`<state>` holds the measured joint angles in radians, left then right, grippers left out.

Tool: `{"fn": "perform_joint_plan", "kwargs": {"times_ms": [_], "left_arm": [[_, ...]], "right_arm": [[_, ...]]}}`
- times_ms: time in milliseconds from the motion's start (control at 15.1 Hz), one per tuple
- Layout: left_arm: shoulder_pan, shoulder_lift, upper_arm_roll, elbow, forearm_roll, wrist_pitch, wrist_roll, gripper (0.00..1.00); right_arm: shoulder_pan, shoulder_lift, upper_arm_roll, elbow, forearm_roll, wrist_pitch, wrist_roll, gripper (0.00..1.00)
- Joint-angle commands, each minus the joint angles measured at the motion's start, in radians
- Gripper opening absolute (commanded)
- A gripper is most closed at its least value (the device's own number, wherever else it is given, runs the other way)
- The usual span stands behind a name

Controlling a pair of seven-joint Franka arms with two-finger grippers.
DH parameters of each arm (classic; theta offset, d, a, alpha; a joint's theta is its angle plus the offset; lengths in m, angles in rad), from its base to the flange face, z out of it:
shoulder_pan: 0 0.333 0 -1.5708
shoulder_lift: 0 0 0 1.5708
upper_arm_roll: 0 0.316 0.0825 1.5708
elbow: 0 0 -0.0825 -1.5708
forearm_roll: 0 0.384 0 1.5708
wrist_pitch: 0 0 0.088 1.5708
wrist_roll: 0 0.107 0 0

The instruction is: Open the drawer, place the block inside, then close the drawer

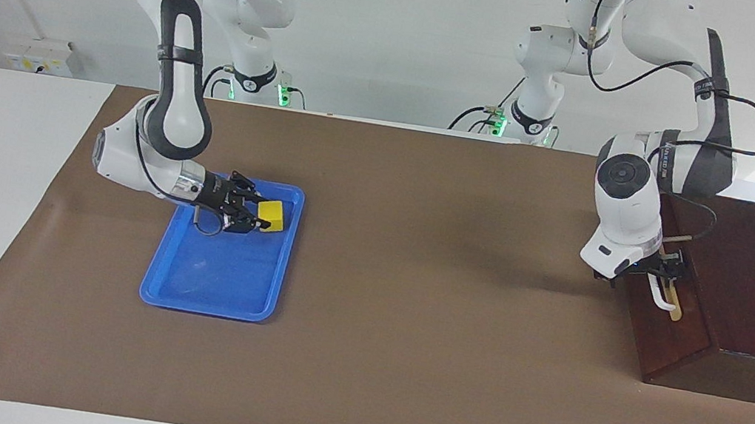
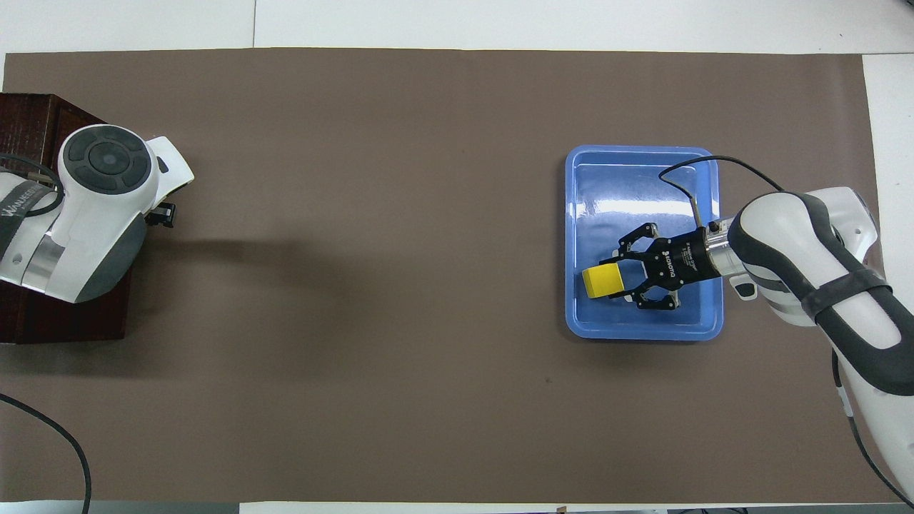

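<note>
"While the dark brown wooden drawer [image 1: 667, 330] is shut, what is each arm doing?"

"The right gripper [image 1: 265, 217] is pinching the small bright yellow block [image 1: 271, 215], one finger on each of two opposite sides. The block is in the flat blue plastic tray [image 1: 206, 306], at the tray's corner nearest the robots on the edge that faces the left arm's end of the table. It looks to be resting on the tray floor, though I can't be sure from this angle."

"And the left arm?"

"The left gripper [image 1: 664, 270] is at the drawer front, fingers spread, at the end of the white bar handle [image 1: 659, 291] nearer the robots. The drawer is part of a dark wooden box [image 1: 750, 275] at the left arm's end of the brown paper mat [image 1: 406, 321]. Whether the fingers straddle the bar I can't make out."

"So how should the pick go?"

"Lift straight up first — high enough to clear the tray's rim — and only then carry the block across. If it drags sideways, the rim could catch it or the tray could slide on the paper."

"And the drawer?"

"Get the bar properly between the fingers before they close, then pull square to the drawer front. The hold is near one end of the bar, so a slanted pull may jam the drawer or shift the box — and the block shouldn't arrive until the drawer is open."
</note>
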<state>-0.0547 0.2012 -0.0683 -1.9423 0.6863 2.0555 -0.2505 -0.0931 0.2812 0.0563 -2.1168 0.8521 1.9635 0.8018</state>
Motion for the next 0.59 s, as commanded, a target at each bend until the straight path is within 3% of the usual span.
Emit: {"fn": "perform_joint_plan", "kwargs": {"times_ms": [0, 529], "left_arm": [[0.015, -0.005, -0.002, -0.036, 0.027, 0.037, -0.015, 1.00], [0.027, -0.012, -0.005, -0.066, 0.027, 0.064, -0.013, 1.00]], "right_arm": [[0.001, -0.020, 0.004, 0.062, 0.033, -0.006, 0.031, 0.00], [0.009, -0.082, 0.016, 0.270, 0.018, -0.152, 0.239, 0.00]]}}
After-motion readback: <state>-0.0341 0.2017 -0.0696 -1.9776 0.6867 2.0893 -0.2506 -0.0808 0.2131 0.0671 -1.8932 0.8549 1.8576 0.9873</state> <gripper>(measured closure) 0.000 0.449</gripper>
